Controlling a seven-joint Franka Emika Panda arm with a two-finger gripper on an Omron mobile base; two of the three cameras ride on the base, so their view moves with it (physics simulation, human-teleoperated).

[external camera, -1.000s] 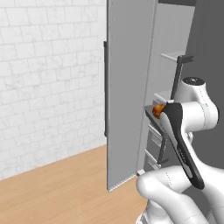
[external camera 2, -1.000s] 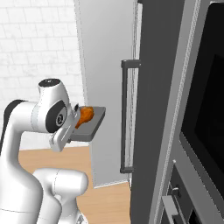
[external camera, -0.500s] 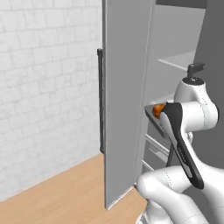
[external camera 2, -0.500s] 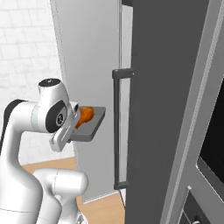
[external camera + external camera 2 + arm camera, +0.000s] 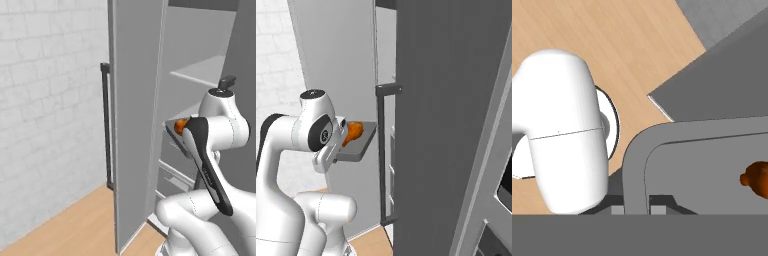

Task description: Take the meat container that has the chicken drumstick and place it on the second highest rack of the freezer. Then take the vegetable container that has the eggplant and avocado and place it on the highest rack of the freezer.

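Before open freezer [image 5: 135, 125], meat container's [image 5: 358, 145] rim between fingertips [image 5: 617, 210]

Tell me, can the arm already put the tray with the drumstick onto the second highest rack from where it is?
Probably not yet. The freezer door stands open, and the hand holds the tray with the chicken drumstick level but still well short of the shelves. The second highest rack looks bare, with nothing between.

drumstick [image 5: 354, 131] in meat container [image 5: 361, 145] | container before freezer [image 5: 200, 75] shelves | open door [image 5: 132, 115] left of container
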